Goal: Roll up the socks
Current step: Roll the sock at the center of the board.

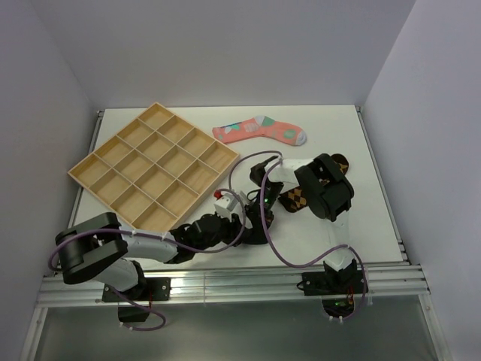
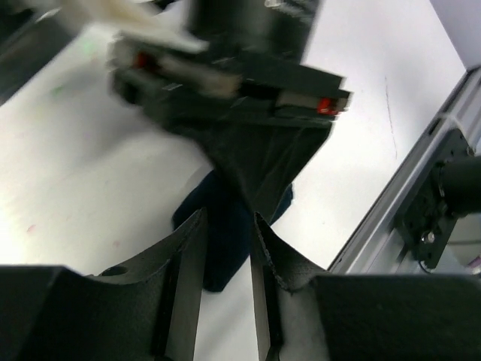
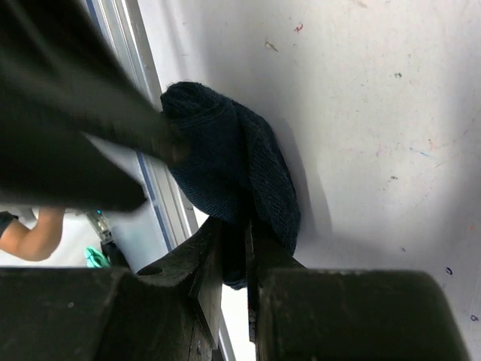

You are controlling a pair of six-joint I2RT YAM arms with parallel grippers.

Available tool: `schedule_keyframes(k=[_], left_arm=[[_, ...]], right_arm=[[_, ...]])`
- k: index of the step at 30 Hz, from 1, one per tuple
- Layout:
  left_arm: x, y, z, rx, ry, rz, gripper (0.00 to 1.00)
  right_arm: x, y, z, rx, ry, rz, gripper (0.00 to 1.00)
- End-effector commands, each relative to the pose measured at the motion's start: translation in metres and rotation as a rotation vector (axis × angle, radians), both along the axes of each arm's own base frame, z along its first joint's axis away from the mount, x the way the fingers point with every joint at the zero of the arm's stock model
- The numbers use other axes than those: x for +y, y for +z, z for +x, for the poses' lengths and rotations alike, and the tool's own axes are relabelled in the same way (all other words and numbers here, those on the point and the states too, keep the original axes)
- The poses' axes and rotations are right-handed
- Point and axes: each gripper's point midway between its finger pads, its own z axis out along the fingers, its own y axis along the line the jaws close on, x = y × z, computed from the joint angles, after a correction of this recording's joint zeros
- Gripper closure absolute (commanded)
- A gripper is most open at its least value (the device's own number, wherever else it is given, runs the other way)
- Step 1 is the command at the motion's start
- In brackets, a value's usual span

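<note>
The dark navy sock (image 3: pixel 233 162) is bunched on the white table near its front rail. My right gripper (image 3: pixel 246 226) is shut on a fold of it. My left gripper (image 2: pixel 225 218) is open, its fingers still above and short of the navy sock. In the top view both grippers meet over it, left gripper (image 1: pixel 248 226) and right gripper (image 1: pixel 263 207), and they hide it there. The brown-and-orange diamond sock (image 1: pixel 297 198) lies partly under the right arm. The pink sock (image 1: pixel 259 131) with teal and white patches lies flat at the back.
A wooden tray (image 1: pixel 154 165) with several compartments sits at the left of the table. The aluminium front rail (image 2: pixel 409 188) runs close beside the navy sock. Purple cables (image 1: pixel 270 241) loop over both arms.
</note>
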Motion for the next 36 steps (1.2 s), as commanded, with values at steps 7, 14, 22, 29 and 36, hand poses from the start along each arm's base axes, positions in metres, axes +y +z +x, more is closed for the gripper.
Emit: schedule_keyframes(k=[7,14,22,29,36], left_arm=[[-0.039,0.007,-0.009,-0.101,-0.225,0.017,0.66],[-0.031,-0.003,-0.011,-0.078,-0.232,0.014,0.66],[-0.027,-0.021,-0.005,-0.053,-0.225,0.058,0.67],[-0.025,-0.032,-0.008,-0.032,-0.239,0.08,0.67],[-0.027,-0.051,-0.009,0.046,-0.236,0.139,0.93]], right_arm=[[-0.016,-0.032,0.02,-0.097,0.024,-0.127,0.92],[-0.017,-0.035,0.025,-0.111,-0.001,-0.151,0.92],[-0.017,-0.037,0.028,-0.124,-0.018,-0.168,0.92],[-0.02,-0.038,0.028,-0.137,-0.022,-0.181,0.92],[-0.018,-0.037,0.035,-0.194,-0.048,-0.171,0.9]])
